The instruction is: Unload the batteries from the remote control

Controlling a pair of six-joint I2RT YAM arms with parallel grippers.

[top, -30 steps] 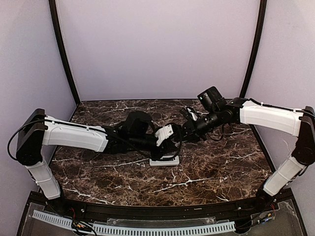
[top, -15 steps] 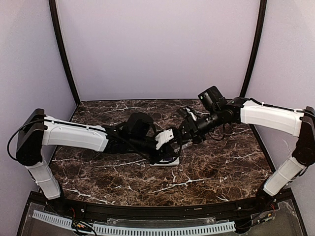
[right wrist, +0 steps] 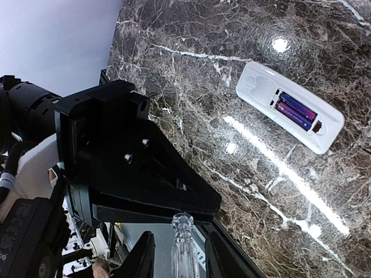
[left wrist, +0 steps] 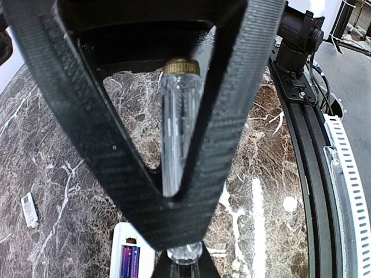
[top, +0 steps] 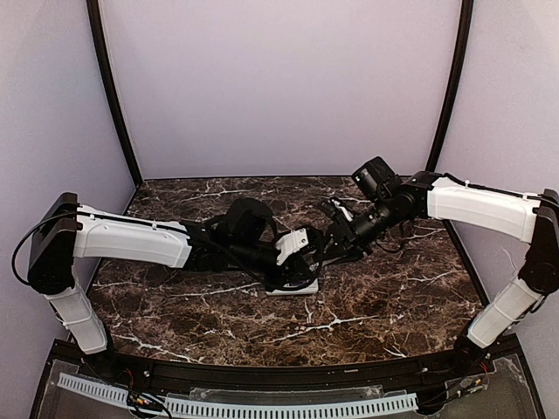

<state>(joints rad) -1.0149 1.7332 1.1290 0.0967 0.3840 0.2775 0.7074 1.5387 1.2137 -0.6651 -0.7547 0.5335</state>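
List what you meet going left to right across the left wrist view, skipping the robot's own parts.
Small pale cover piece → remote control with batteries → clear tool → perforated white rail.

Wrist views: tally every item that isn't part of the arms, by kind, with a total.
Remote control: 1
Batteries: 2, both in the recess
Pale cover piece: 1
Clear-handled tool: 1
Total: 5

light: bright, even, from overhead | glare: we see white hotspots on the glossy table (right wrist: 174,69) | edges: 2 wrist views bend
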